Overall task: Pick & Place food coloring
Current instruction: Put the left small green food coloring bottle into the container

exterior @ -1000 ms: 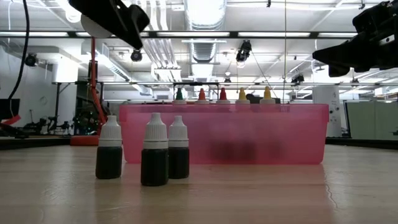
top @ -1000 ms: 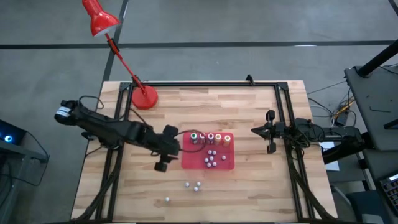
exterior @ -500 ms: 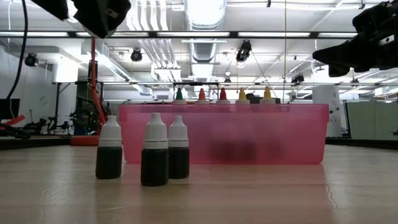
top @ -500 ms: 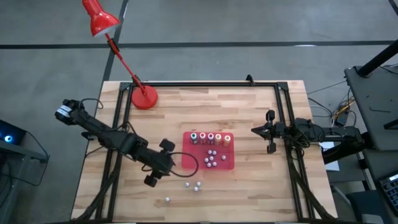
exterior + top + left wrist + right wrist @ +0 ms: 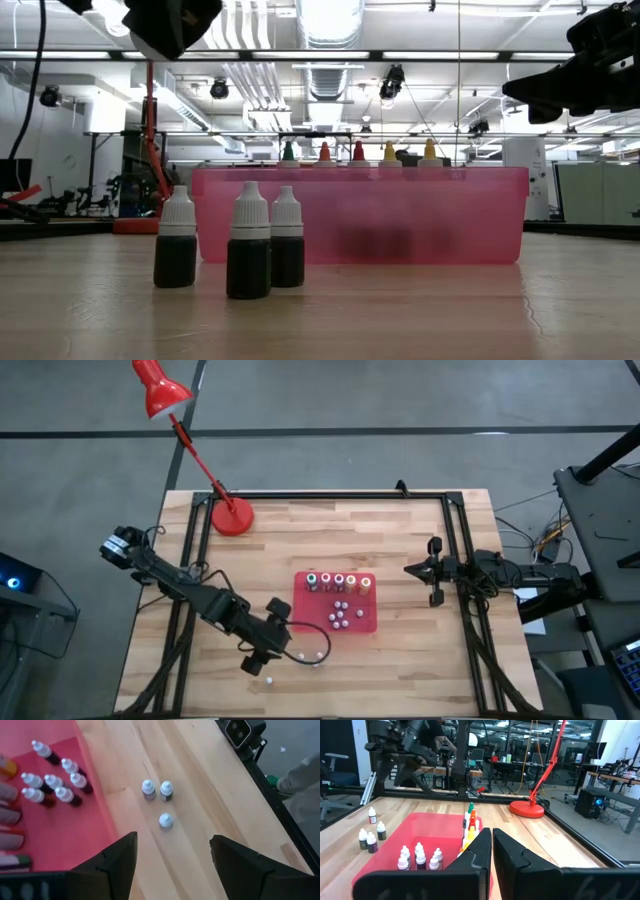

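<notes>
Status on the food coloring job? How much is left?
Done: a row of five coloured bottles and a cluster of small bottles stand in the red tray. In hand: nothing. The left gripper is open above at least three loose bottles on the table. The right gripper waits shut at the side. Left: those loose bottles.

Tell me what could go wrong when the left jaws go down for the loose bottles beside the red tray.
1. The pair of bottles stands almost touching, so the open left jaws coming down on one may tip its neighbour.
2. The third bottle stands close by and could get clipped too.
3. The red tray lies near; a wide jaw might nudge its wall.
</notes>
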You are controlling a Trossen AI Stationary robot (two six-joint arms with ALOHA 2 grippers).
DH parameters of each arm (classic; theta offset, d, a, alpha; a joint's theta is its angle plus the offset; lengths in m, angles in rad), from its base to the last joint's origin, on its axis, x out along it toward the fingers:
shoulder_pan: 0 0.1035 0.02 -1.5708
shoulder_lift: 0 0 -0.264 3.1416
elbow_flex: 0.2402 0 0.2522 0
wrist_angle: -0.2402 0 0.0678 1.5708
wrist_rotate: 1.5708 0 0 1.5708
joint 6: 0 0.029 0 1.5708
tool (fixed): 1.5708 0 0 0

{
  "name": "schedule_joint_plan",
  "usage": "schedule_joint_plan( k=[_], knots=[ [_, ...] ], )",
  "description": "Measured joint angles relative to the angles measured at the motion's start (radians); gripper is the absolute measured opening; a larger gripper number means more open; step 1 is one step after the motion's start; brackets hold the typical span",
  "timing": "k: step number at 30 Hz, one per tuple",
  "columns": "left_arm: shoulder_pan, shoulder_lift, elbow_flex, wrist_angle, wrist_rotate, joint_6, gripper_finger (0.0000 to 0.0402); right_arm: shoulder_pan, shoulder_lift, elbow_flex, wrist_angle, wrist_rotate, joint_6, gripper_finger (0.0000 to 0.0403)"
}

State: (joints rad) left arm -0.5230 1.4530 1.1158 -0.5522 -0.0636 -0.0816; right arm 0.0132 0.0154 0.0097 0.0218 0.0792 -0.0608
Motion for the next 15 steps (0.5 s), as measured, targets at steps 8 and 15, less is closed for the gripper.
schedule_joint_plan(
  k=[8, 15],
  knots=[
    [0.000, 0.143, 0.108, -0.016, 0.000, 0.002, 0.0225, 0.000, 0.000, 0.000, 0.000, 0.000, 0.000, 0.0009],
    [0.000, 0.266, 0.187, -0.065, 0.000, 0.002, 0.0225, 0.000, 0.000, 0.000, 0.000, 0.000, 0.000, 0.0009]
  ],
)
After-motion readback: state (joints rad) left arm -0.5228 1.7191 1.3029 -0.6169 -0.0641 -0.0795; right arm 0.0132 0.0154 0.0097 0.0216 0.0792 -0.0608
